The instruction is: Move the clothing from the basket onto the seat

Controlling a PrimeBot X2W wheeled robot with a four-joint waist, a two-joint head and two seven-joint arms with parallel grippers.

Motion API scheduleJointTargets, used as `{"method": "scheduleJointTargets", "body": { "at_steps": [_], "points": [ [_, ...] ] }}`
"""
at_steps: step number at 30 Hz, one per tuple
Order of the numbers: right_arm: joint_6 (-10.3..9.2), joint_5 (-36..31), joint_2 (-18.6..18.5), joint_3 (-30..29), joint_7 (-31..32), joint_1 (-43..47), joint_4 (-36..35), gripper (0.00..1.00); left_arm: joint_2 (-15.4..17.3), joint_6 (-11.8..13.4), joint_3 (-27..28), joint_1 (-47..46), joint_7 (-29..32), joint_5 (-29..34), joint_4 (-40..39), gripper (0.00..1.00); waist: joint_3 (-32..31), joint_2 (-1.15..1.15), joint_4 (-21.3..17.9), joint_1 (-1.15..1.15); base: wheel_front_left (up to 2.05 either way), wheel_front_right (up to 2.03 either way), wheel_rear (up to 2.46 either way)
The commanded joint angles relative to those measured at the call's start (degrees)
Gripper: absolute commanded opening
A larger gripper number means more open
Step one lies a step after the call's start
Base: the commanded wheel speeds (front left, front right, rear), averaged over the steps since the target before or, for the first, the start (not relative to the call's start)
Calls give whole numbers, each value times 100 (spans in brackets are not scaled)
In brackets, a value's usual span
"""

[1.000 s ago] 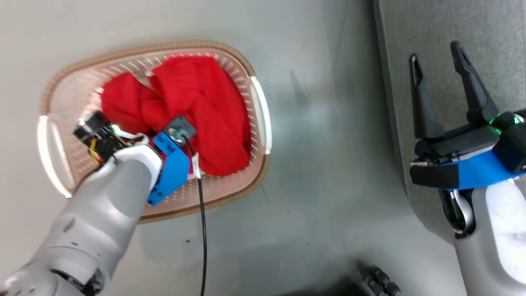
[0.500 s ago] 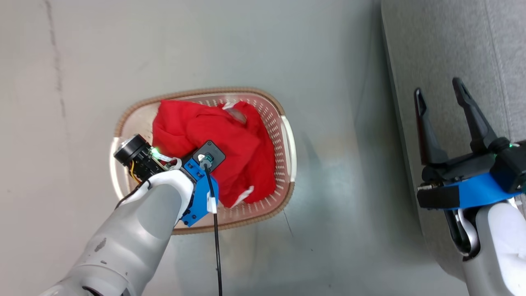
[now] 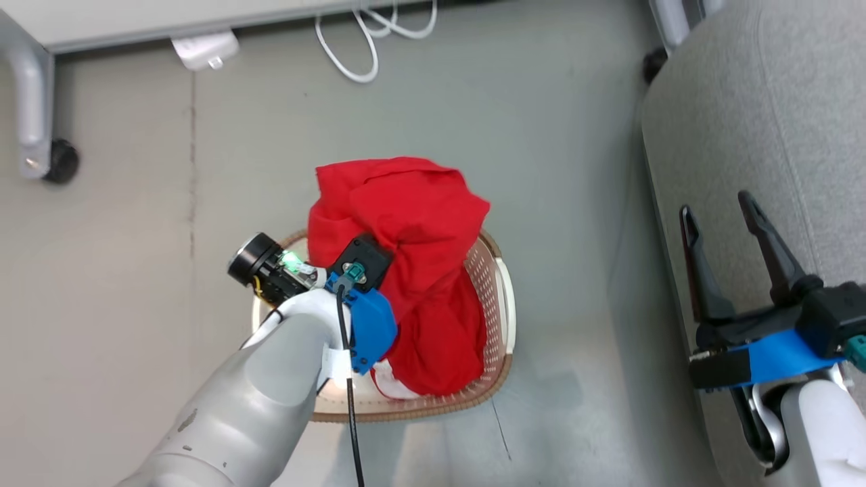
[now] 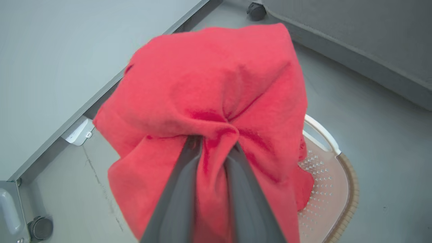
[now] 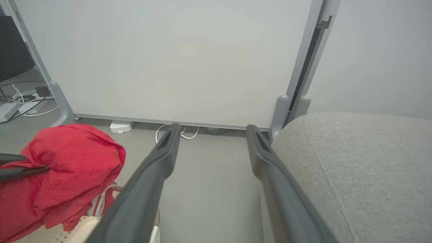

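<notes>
Most clothing [image 3: 406, 216] had risen from the basket [image 3: 498, 325], clamped in my left claw [image 4: 212, 143]; seat [image 3: 778, 135] awaited at three o'clock; right claw [image 3: 716, 203] gaped.

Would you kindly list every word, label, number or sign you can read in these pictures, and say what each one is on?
There is no text that can be read. The clothing, the basket, the seat and the white box on the floor show no legible marking.
</notes>
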Motion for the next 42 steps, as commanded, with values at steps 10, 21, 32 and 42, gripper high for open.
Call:
{"method": "scheduleJointTargets", "body": {
  "at_steps": [10, 21, 32, 42],
  "points": [
    [1, -36, 137, 43, -4, 523, 192, 100, -7, 285, 506, 576, -74, -292, -1291, 0, -992, 0, 72, 1, 0, 0, 0],
    [1, -99, 264, 187, -4, 968, 339, 100, 73, 351, 858, 1275, -75, -166, -2248, 0, -1784, 0, -3, 1, 0, 0, 0],
    [1, -117, 346, 239, -4, 1479, 411, 100, 111, 362, 1066, 1853, -76, -88, -2901, 0, -2384, 0, 49, 1, 0, 0, 0],
    [1, -78, 367, 307, -4, 1581, 406, 100, 143, 357, 1114, 2013, -76, -23, -3190, 0, -2494, 0, 114, 1, 0, 0, 0]
  ]
}}
